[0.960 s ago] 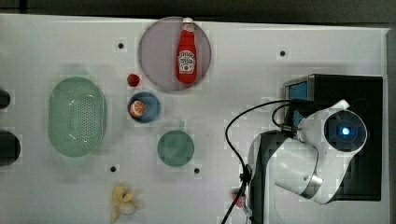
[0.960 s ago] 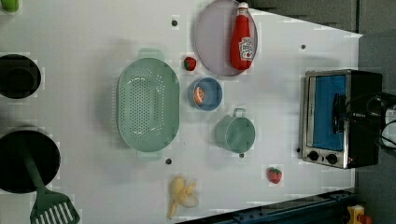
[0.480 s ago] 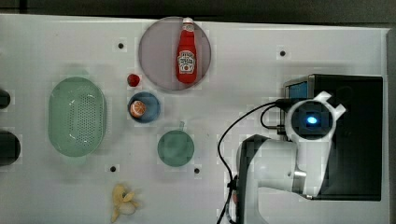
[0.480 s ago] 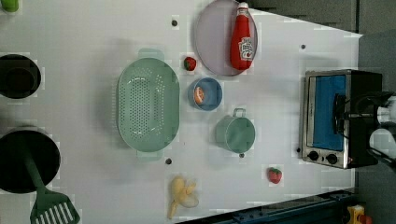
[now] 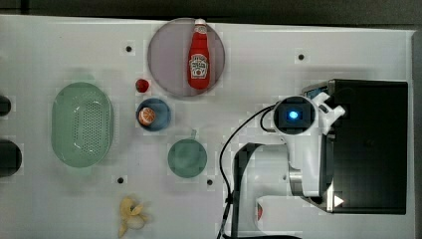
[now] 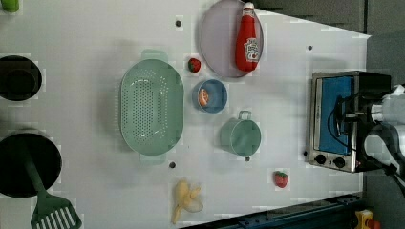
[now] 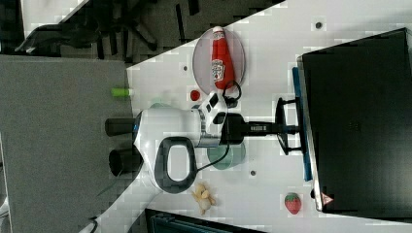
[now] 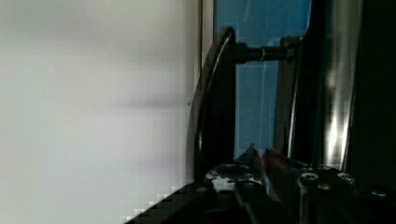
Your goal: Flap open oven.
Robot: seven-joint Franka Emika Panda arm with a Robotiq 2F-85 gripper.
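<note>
- Oven (image 5: pixel 370 144): boxy, matte black shell, at the table's edge on the top view's right. In the left view its front (image 6: pixel 334 121) shows a silver frame, blue-tinted glass and two black knobs at the lower end.
- Door handle (image 7: pixel 281 127): a curved dark metal bar standing off the glass on short posts (wrist view gives the bar (image 8: pixel 210 107) glossy and rounded, one post bolted into the blue pane).
- Gripper (image 7: pixel 291 128): black, reaching steeply down from the white rounded arm to the door, its tip at the handle in the right view. The fingers are closed, but I cannot tell from where I stand whether they are closed on the bar.
- Door stands slightly open at the oven's front.
- Table (image 5: pixel 308 35): flat white top with small dark bolt holes.
- Ketchup bottle (image 5: pixel 199 62): red plastic, white cap, lying on a round grey plate (image 5: pixel 166 59) near the far edge in the top view.
- Colander (image 5: pixel 82 124): pale green, oval, perforated, toward the top view's left edge.
- Small green pot (image 5: pixel 187 157), round, between colander and arm.
- Strawberry (image 7: pixel 292 203): red, beside the oven's lower corner in the right view.
</note>
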